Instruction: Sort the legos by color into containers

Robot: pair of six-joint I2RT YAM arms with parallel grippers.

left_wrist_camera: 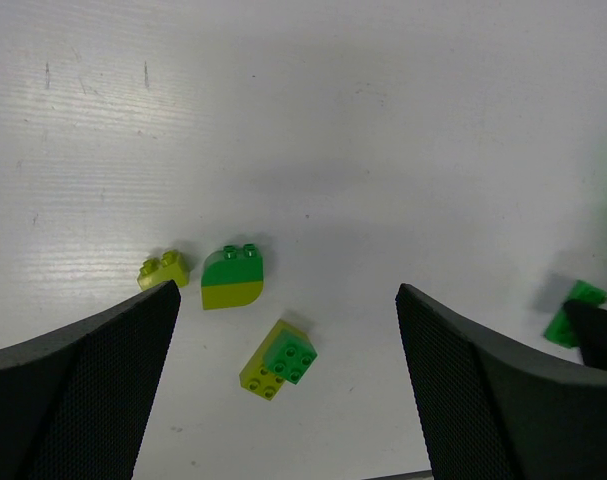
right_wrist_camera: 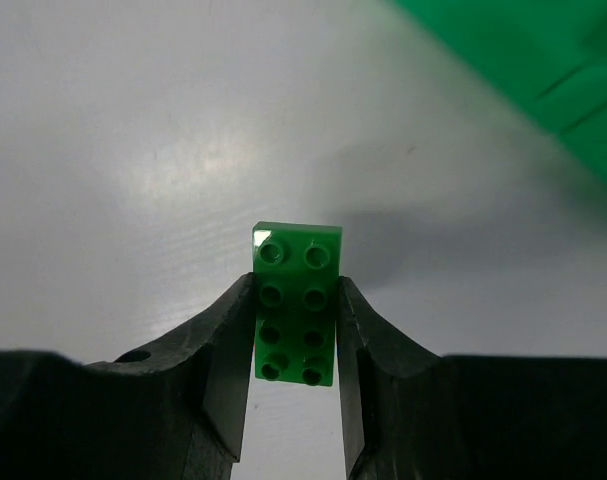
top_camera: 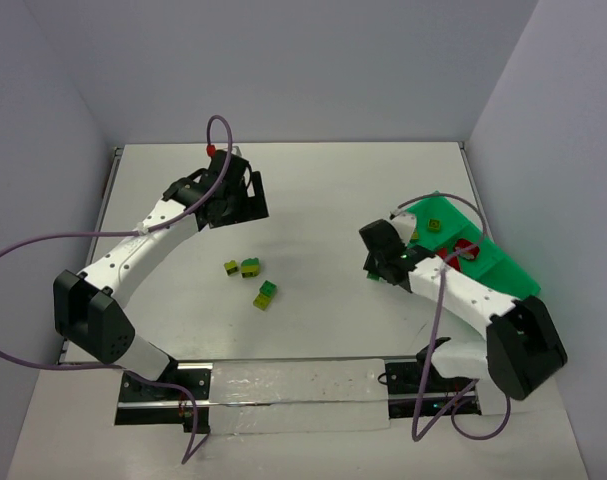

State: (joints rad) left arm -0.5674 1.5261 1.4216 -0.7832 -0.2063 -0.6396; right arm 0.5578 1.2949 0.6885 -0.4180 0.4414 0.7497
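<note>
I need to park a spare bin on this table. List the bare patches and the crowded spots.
Free: the far table strip between left gripper and tray; the middle, between the three loose bricks and right gripper; the near strip before the arm bases. Crowded: the right edge, around tray and right gripper, which holds a green brick.

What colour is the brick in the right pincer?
The brick is green; best in the right wrist view.
</note>
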